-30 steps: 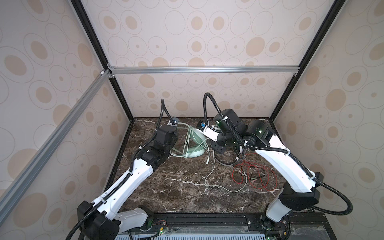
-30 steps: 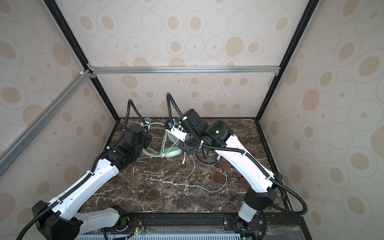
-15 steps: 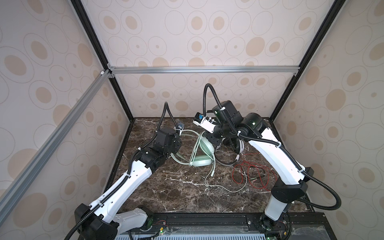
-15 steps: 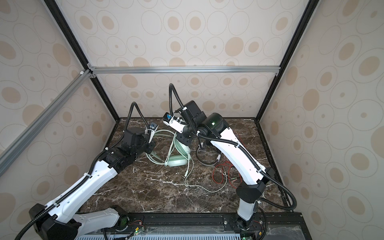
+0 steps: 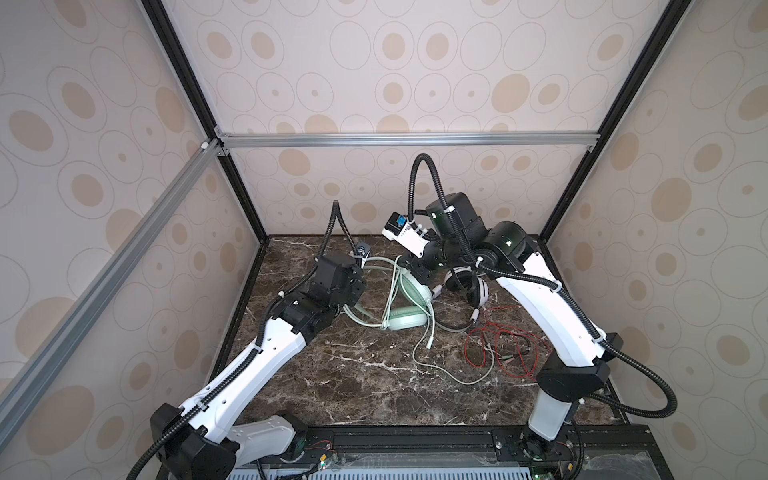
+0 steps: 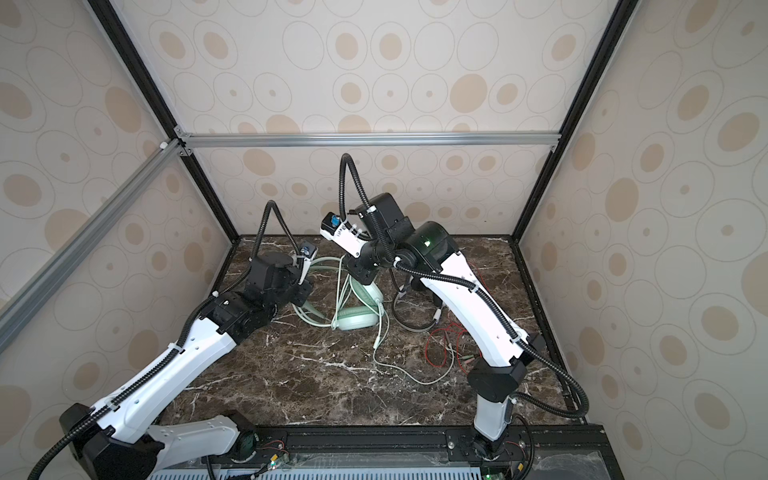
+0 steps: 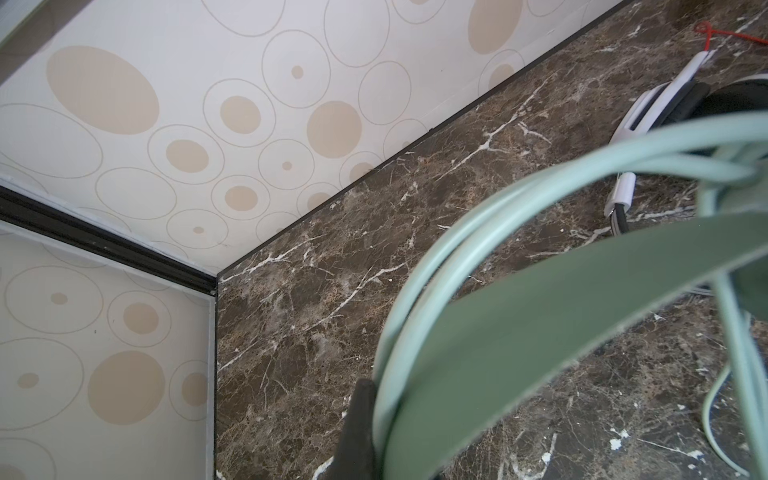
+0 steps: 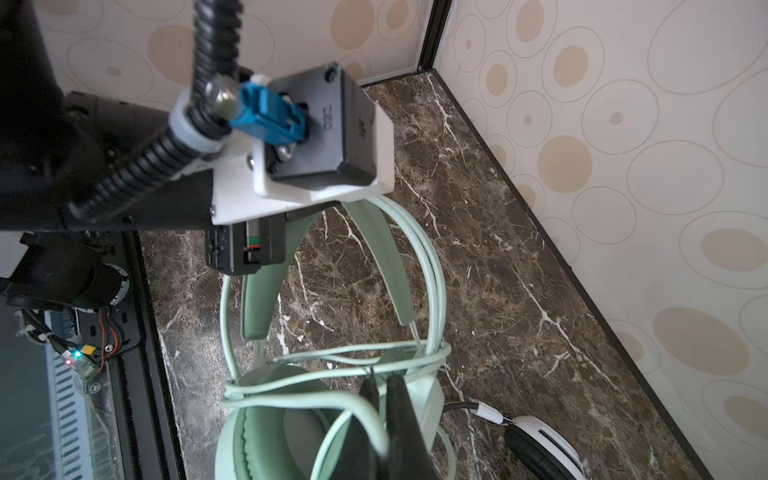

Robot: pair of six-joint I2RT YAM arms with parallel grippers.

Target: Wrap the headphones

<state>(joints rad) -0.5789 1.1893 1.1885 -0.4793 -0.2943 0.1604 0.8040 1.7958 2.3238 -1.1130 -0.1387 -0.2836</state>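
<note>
— How far along?
— The right tool (image 8: 380, 386) pinches the pale cable (image 8: 432, 291), a few turns round the mint-green headphones (image 8: 270, 415); the left tool (image 7: 372, 415) clamps their headband (image 8: 374, 257). Beyond, the white-and-black headphones (image 5: 465, 284) and red cable (image 5: 498, 353) lie unwrapped.

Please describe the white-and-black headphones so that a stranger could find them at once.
On the dark marble table, look at the far right part, under the right arm. White headphones with black pads lie there, beside the mint pair. Only they have a thin red cable.
</note>
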